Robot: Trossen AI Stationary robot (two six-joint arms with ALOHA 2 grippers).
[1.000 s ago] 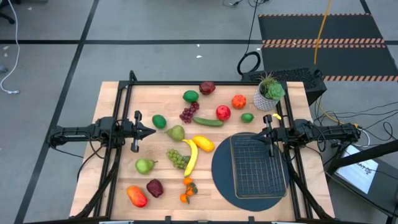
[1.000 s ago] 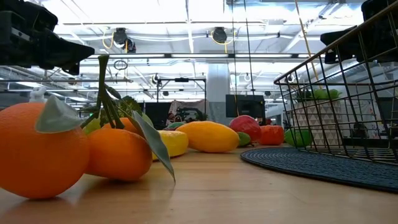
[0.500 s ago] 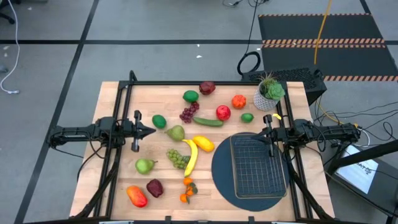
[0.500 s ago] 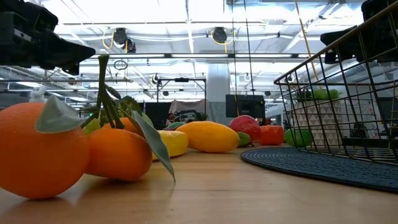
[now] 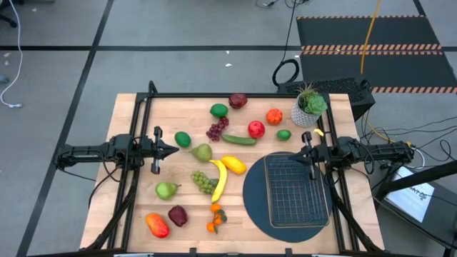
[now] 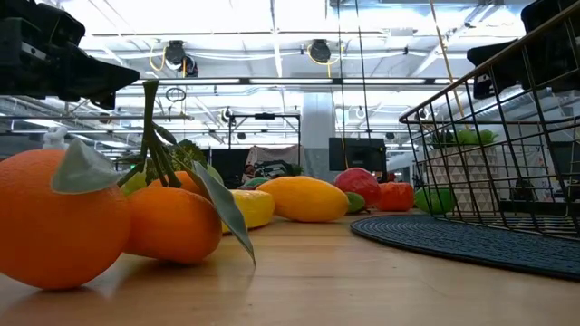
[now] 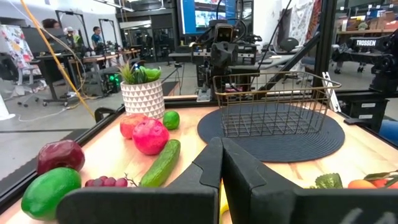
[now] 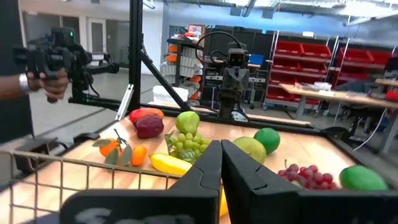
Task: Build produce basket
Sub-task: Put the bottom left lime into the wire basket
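Note:
The produce lies spread on the wooden table: a yellow banana [image 5: 218, 180], green grapes [image 5: 204, 181], purple grapes [image 5: 216, 130], a cucumber [image 5: 238, 140], a pear [image 5: 202, 152], oranges [image 5: 213, 218] and others. The wire basket [image 5: 295, 188] stands empty on a dark round mat [image 5: 258, 194] at the right. My left gripper [image 5: 176, 149] is shut and empty at the table's left, beside a green lime [image 5: 183, 139]. My right gripper [image 5: 300, 154] is shut and empty above the basket's far rim [image 8: 93, 165].
A potted green plant in a white pot [image 5: 309, 107] stands at the far right corner. A black frame [image 5: 214, 95] runs along the table's edges. In the right wrist view a person's hand [image 8: 46, 78] holds a device beyond the table.

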